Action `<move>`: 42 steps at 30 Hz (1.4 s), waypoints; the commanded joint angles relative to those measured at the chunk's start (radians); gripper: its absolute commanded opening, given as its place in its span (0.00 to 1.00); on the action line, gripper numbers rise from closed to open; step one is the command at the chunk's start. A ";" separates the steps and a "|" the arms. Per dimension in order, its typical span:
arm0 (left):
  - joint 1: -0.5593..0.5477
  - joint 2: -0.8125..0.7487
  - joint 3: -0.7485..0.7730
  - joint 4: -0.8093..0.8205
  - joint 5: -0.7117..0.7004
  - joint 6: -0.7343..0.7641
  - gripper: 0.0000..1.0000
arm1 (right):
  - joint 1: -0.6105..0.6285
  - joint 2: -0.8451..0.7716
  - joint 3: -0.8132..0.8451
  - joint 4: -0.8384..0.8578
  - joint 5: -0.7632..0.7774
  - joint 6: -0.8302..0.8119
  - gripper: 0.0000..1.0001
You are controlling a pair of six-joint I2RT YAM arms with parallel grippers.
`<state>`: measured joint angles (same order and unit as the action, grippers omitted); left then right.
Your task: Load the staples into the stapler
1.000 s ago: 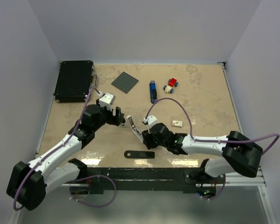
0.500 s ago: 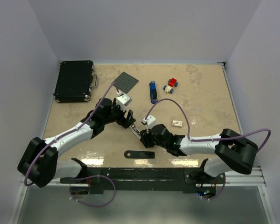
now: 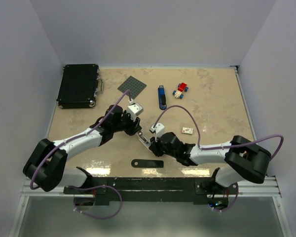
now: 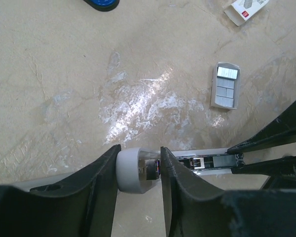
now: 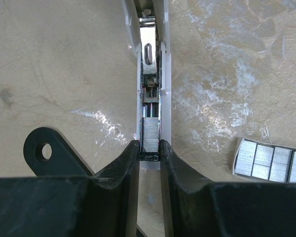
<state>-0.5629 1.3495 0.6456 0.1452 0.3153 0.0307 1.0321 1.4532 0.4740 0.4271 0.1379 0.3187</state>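
The stapler (image 3: 143, 138) lies open at mid-table, a long white channel between both arms. My left gripper (image 3: 136, 129) is shut on its rounded white end (image 4: 130, 170). My right gripper (image 5: 149, 145) is shut on the other end of the channel, where a strip of staples (image 5: 150, 134) sits inside the rail. The staples box is in two pieces. Its grey tray (image 4: 225, 85) holds several strips and also shows as the tray (image 5: 270, 163) at the lower right of the right wrist view. The white red-marked sleeve (image 4: 244, 9) lies beyond, also visible as the sleeve (image 3: 188, 130) from above.
A flat black bar with a hole (image 3: 147, 163) lies near the front edge, just nearer me than my right fingers (image 5: 44, 150). Farther back are a black case (image 3: 79, 85), a grey baseplate (image 3: 132, 87), a blue object (image 3: 161, 97) and a toy-brick car (image 3: 181, 89).
My left gripper has swung right to the stapler's far end and closed on it. My right gripper's jaws have narrowed onto the channel's near end.
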 commanded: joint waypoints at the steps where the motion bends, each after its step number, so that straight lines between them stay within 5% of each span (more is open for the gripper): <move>1: -0.022 -0.003 0.005 0.079 0.031 0.026 0.38 | -0.003 -0.011 -0.009 0.055 0.002 -0.020 0.13; 8: -0.120 -0.032 -0.011 0.064 -0.045 0.028 0.25 | -0.001 -0.040 -0.015 0.055 0.034 -0.006 0.04; 18: -0.333 -0.128 -0.109 0.114 -0.231 -0.144 0.25 | -0.001 -0.050 -0.021 0.098 0.046 0.008 0.04; 26: -0.437 -0.161 -0.156 0.154 -0.225 -0.216 0.31 | -0.001 -0.033 -0.003 0.093 0.066 -0.021 0.07; 42: -0.466 -0.188 -0.173 0.261 -0.074 -0.336 0.49 | -0.001 0.035 0.040 0.128 0.094 -0.056 0.08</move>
<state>-0.9733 1.1950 0.4805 0.3069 -0.0193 -0.1875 1.0500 1.4662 0.4549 0.4526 0.1356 0.2787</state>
